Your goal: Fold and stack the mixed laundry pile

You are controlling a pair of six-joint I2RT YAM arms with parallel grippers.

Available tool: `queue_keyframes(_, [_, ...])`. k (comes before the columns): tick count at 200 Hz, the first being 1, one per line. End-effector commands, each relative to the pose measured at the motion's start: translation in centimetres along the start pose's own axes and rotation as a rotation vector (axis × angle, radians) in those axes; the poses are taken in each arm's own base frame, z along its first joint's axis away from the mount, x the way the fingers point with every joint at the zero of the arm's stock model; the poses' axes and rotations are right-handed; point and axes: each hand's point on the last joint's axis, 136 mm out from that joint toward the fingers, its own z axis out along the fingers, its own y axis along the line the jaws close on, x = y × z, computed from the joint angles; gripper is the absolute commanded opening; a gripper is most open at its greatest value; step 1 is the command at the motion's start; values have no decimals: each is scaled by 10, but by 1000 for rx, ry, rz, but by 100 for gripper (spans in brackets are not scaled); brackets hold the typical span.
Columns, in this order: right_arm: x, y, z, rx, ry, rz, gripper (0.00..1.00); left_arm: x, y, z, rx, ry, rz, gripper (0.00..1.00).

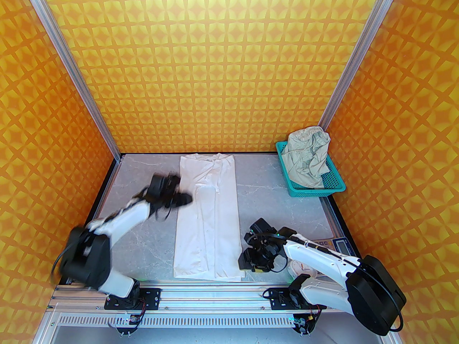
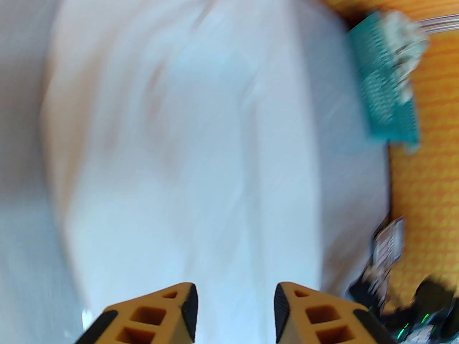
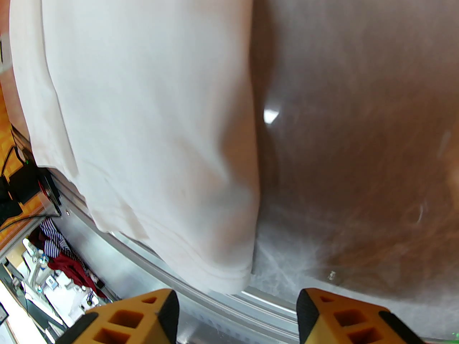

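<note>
**Two garments: one flat strip, one crumpled heap**

Item 1. Soft white cloth T-shirt (image 1: 208,220). It is folded lengthwise into a long, narrow rectangle and lies flat on the middle of the grey marbled table (image 1: 143,242). It runs from the far edge almost to the near aluminium rail (image 1: 215,294). Shallow creases and a layered seam run along its length, and the hem is doubled at the near end.

Item 2. Pale greenish-cream shorts (image 1: 308,156). They are bunched and rumpled, the gathered waistband uppermost, and heaped in the teal plastic mesh basket (image 1: 335,188) at the far right corner, well apart from the shirt.

Item 3. Left gripper (image 1: 181,199). It appears motion-blurred over the shirt's left edge, towards the far half. In its wrist view the orange, hollow-celled fingers (image 2: 157,314) with black ribbed pads stand moderately apart with nothing between them.

Item 4. Right gripper (image 1: 247,262). It is just beside the shirt's near right corner. Its jaws are parted rather wider, hold nothing, and sit above bare tabletop and rail.
</note>
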Motion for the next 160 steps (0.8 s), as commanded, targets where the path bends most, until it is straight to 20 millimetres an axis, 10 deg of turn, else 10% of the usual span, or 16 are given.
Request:
queue_keyframes(1, [2, 13, 8, -59, 4, -2, 59, 54, 33, -27, -151, 77, -103, 45])
queue_keyframes(72, [4, 25, 31, -85, 15, 2, 55, 152, 49, -51, -278, 268, -203, 56])
queue_keyframes(160, [7, 30, 34, -102, 18, 11, 49, 201, 44, -32, -295, 396, -171, 56])
